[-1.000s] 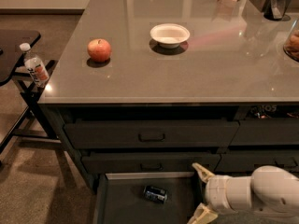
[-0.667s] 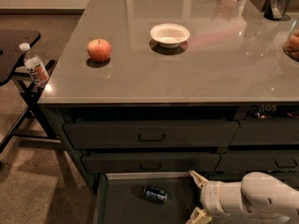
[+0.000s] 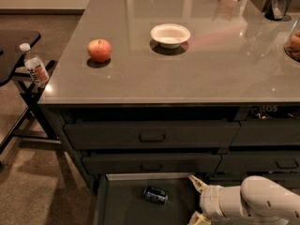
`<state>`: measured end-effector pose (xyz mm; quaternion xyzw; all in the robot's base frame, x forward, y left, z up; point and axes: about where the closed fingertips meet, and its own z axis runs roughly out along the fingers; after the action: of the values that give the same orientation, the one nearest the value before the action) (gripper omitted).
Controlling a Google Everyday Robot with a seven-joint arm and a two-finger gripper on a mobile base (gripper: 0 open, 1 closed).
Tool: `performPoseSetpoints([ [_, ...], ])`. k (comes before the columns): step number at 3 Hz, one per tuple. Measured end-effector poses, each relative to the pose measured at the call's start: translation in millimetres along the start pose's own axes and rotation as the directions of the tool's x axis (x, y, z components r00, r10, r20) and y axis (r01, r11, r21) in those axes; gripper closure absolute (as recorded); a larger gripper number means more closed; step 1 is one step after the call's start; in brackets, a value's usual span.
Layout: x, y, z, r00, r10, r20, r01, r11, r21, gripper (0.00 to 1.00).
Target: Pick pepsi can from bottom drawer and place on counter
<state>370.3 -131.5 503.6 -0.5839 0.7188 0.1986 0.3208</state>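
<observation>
pepsi can (image 3: 155, 194), near left of spread pincer (image 3: 196, 200)

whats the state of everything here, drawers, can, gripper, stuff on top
bottom drawer: pulled open
pepsi can: lying on its side on the drawer floor
gripper: open, empty, in the drawer right of the can, not touching it
top drawer: shut
middle drawer: shut
bowl: upright on the counter, looks empty
apple: whole, on the counter
bottle: cap on, tilted
</observation>
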Motion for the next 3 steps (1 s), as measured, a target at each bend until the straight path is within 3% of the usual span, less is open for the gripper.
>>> performPoseSetpoints([
  [1,4,-3,22,1.0,-0.004,0.005,0.004,0.9999,-0.012,0.0],
  [3,57,-44,109,0.997,0.004,0.077,-0.002,0.9996,-0.028,0.0],
])
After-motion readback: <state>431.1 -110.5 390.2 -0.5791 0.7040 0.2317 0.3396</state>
